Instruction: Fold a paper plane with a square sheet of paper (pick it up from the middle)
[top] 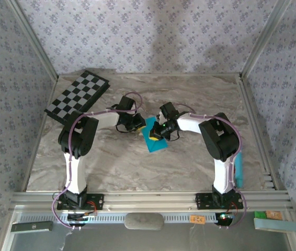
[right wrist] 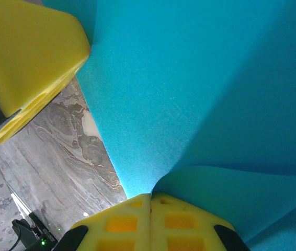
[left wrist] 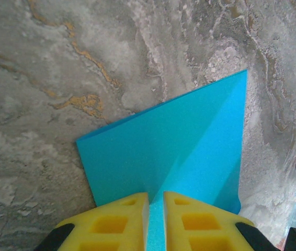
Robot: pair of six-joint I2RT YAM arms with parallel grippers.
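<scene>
The square sheet of paper is bright turquoise and rests bent on the marble table, between the two arms. My left gripper holds its far-left edge. In the left wrist view the yellow fingertips stand narrowly apart, the paper fills the gap between them, and a crease runs away from them. My right gripper is shut on the sheet's middle. In the right wrist view the gripper's pads meet on the curled paper. The left gripper's yellow finger shows at the top left there.
A black-and-white checkerboard lies at the far left corner. A long pale teal bar leans by the right arm's base. Metal rails run along the near edge, and patterned walls enclose the table.
</scene>
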